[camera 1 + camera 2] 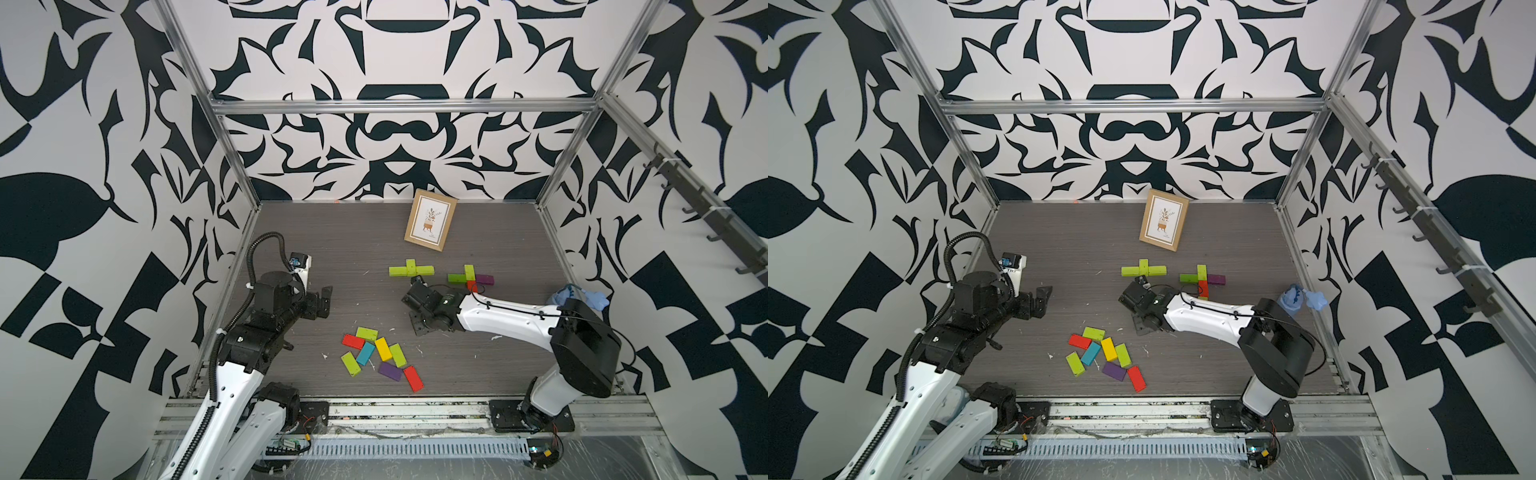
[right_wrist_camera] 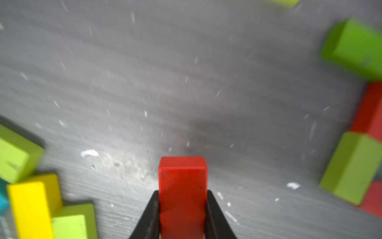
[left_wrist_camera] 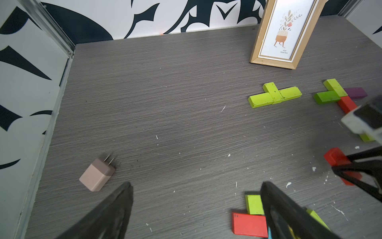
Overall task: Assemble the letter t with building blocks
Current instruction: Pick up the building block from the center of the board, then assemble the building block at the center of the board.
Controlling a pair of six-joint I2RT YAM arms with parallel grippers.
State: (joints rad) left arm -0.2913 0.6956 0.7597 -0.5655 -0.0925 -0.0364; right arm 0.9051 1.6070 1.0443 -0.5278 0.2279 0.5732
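Red, lime, yellow, blue and purple building blocks (image 1: 383, 349) lie flat in a loose pile near the front edge of the grey table (image 1: 332, 249), several of them touching. A little farther, at the left side, the left gripper (image 1: 323, 301) hangs over the table with its fingers (image 3: 115, 211) spread wide and nothing between them. At the right side, the right gripper (image 2: 182, 192) is closed on the two long sides of one red block (image 2: 183, 175), which sticks out past the fingertips over bare table; if it touches the surface, I cannot tell. Just beyond it lies a cross-shaped figure (image 1: 469, 275) made from dark green, lime, purple and red blocks that touch each other. To the left of this figure, apart from it, three lime blocks (image 1: 411, 270) lie together: two in one line and one across between them. Farthest, a wooden picture frame (image 1: 430, 220) stands near the back wall.
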